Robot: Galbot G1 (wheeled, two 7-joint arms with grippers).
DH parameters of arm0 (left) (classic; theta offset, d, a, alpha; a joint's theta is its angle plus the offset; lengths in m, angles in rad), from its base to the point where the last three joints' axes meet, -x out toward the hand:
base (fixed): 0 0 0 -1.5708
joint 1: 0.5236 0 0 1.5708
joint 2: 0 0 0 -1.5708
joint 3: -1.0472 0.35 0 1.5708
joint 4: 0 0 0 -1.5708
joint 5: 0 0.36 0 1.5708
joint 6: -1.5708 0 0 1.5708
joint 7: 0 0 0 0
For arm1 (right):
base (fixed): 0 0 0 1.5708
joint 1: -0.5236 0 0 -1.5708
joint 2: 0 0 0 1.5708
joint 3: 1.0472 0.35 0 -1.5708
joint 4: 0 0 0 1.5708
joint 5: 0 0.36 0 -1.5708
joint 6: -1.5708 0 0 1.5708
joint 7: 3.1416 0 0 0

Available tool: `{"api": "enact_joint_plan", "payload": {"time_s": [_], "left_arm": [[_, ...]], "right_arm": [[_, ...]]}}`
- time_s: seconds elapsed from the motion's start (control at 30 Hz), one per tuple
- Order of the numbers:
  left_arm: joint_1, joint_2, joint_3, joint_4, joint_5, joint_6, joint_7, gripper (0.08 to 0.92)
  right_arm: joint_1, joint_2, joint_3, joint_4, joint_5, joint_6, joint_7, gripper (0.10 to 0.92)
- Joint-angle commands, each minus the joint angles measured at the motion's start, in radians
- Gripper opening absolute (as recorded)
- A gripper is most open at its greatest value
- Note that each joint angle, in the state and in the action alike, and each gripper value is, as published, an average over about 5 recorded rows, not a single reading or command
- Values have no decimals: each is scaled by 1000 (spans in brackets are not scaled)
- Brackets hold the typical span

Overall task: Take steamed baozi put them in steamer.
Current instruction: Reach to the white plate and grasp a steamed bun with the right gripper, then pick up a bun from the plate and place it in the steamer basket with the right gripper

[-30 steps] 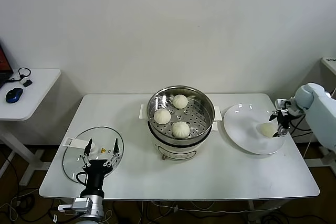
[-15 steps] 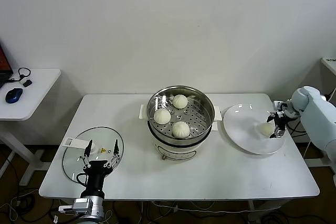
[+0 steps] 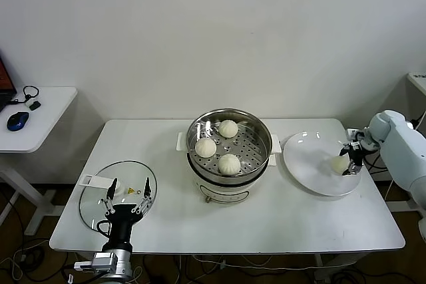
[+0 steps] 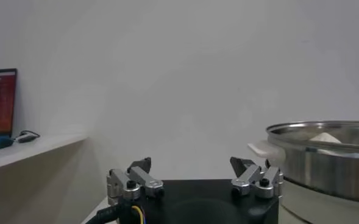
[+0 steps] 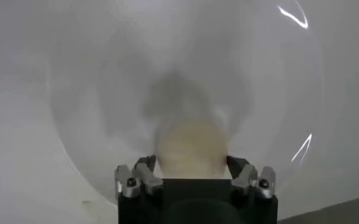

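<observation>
Three steamed baozi (image 3: 228, 128) lie on the perforated tray of the steel steamer (image 3: 263, 128) at the table's middle. Another pale baozi (image 3: 338, 163) rests on the white plate (image 3: 306, 157) to the right. My right gripper (image 3: 345, 164) is down at that plate; in the right wrist view the gripper (image 5: 191, 163) has a finger against each side of the bun (image 5: 191, 143), which still sits on the plate (image 5: 94, 91). My left gripper (image 3: 129, 187) is parked open at the front left, nothing between its fingers. Its wrist view shows the gripper (image 4: 191, 164) and the steamer's wall (image 4: 325, 158).
A round glass lid (image 3: 100, 197) lies flat at the front left, under the left gripper. A side table with a blue mouse (image 3: 18, 120) and cables stands further left. The table's right edge is just past the plate.
The right arm has eased slightly down and in at the plate, and its fingers have drawn in onto the bun. The left arm and the buns in the steamer have not moved.
</observation>
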Motion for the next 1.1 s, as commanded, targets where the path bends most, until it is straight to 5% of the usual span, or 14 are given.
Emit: {"api": "enact_joint_plan", "payload": {"time_s": [0.03, 0.27, 1.1], "left_arm": [[1, -1, 2, -1, 2, -1, -1, 823], [2, -2, 1, -2, 4, -2, -1, 823], [16, -18, 10, -18, 27, -10, -5, 823]], "right_arm": [[1, 2, 11, -6, -11, 1, -3, 708], [4, -4, 7, 11, 0, 2, -8, 630], [317, -211, -436, 436, 454, -52, -88, 628]]}}
